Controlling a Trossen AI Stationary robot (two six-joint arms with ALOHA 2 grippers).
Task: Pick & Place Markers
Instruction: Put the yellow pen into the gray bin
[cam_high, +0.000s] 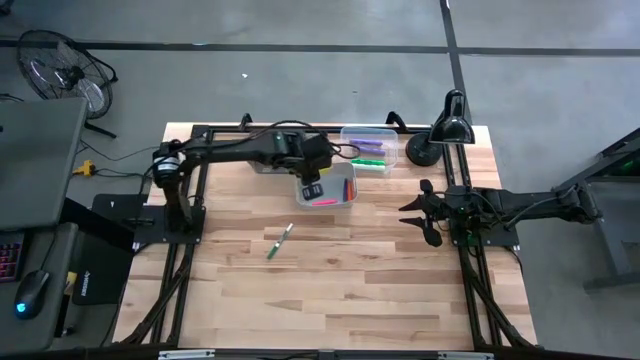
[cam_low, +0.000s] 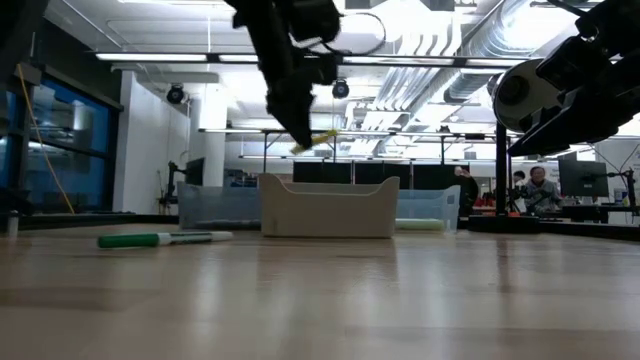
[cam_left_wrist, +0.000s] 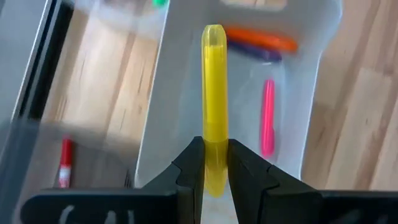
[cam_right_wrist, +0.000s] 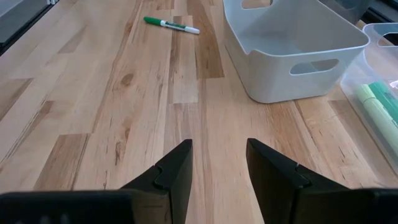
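Yellow marker pinched between the left gripper fingers, held directly above the white bin, roughly level; low view shows it well clear of the rim. Fingers closed tight on the lower barrel, most of the pen sticking out past them.

Inside the white bin already: a pink marker, an orange marker and a purple marker lying on the floor of the bin. So several drops look done, this one is mid-delivery, release not yet made.

Left to do: green marker lies on the wood table, well apart from the white bin on the side nearer the table's front edge. Clear bin just behind the white bin holds more pens, green and purple visible; exact count can't be made out. A red marker shows in the left wrist view outside the white bin, apparently under clear plastic, place unclear.

Right gripper waits off to the right of the white bin, low over the table, fingers spread apart, holding nothing.

Judgement: task roughly midway, at least one loose pen plus the clear bin's contents remaining.

Writing: none readable. Green marker has a white label band, text too small to tell.
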